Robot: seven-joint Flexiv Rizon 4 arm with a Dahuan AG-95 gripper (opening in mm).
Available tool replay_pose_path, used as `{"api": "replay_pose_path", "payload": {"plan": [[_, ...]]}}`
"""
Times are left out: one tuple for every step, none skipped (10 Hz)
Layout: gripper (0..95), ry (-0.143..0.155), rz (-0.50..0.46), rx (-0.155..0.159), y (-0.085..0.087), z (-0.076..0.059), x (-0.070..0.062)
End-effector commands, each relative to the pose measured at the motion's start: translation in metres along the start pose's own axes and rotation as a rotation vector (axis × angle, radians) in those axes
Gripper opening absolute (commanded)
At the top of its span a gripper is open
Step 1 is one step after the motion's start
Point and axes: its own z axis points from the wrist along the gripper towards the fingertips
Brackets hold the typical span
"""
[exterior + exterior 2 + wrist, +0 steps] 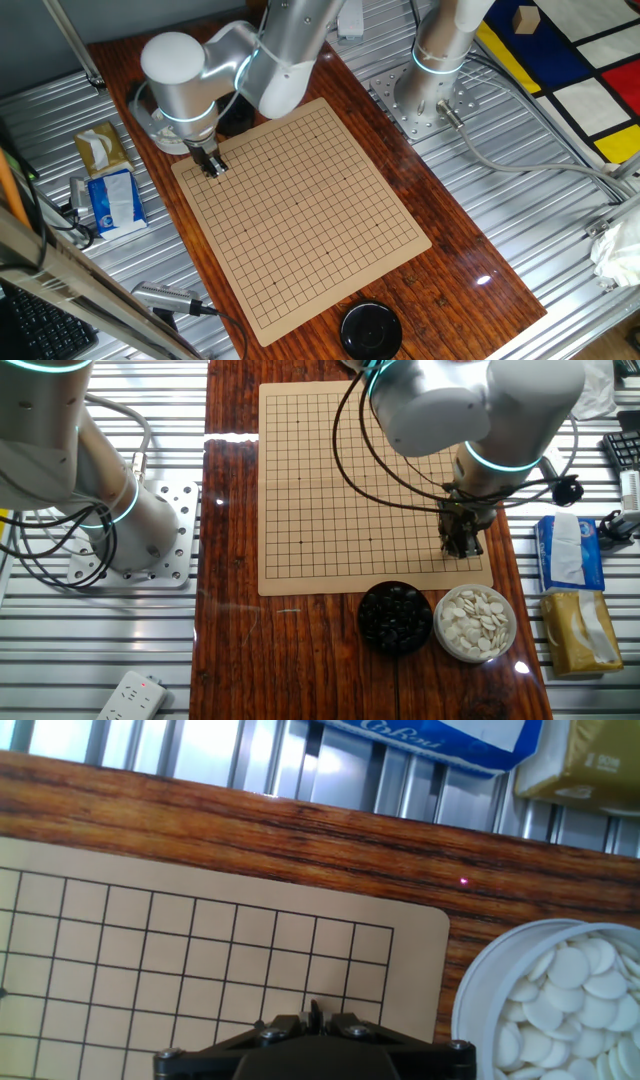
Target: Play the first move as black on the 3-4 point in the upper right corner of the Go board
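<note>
A blue and white tissue pack [440, 742] beyond the hand shows partial script lettering, too cut off to read. The hand [462, 543] hangs low over a corner of the Go board [350, 480] on the wooden worktop [232, 640], its fingers nearly together; I cannot tell whether a stone is held. The bowl of black stones [395, 616] sits just past the board edge near the hand, beside the bowl of white stones [560, 1010].

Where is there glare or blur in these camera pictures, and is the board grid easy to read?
One fixed view: bright glare spots on the wooden table, Go board grid sharp. The other fixed view: a glare streak on the table near the board's edge, grid clear. Hand view: grid crisp, the gripper dark at the bottom edge, white stones slightly washed out.
</note>
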Motion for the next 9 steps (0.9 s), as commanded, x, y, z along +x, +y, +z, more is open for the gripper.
{"api": "replay_pose_path", "payload": {"plan": [[0.0,0.001,-0.006,0.011,-0.0006,0.002,0.0007],[0.0,0.002,-0.009,0.012,-0.0007,0.0021,0.0009],[0.0,0.002,-0.01,0.013,-0.0007,0.0023,0.0012],[0.0,0.002,-0.013,0.015,-0.0009,0.0026,0.0018],[0.0,0.001,-0.013,0.015,-0.0009,0.0028,0.0021],[0.0,-0.003,-0.025,0.015,-0.001,0.0029,0.0022],[0.0,0.003,-0.024,0.013,-0.001,0.0029,0.0022],[0.0,0.004,-0.023,0.018,-0.0009,0.0029,0.0022],[0.0,0.008,-0.025,0.036,-0.0009,0.0029,0.0022]]}}
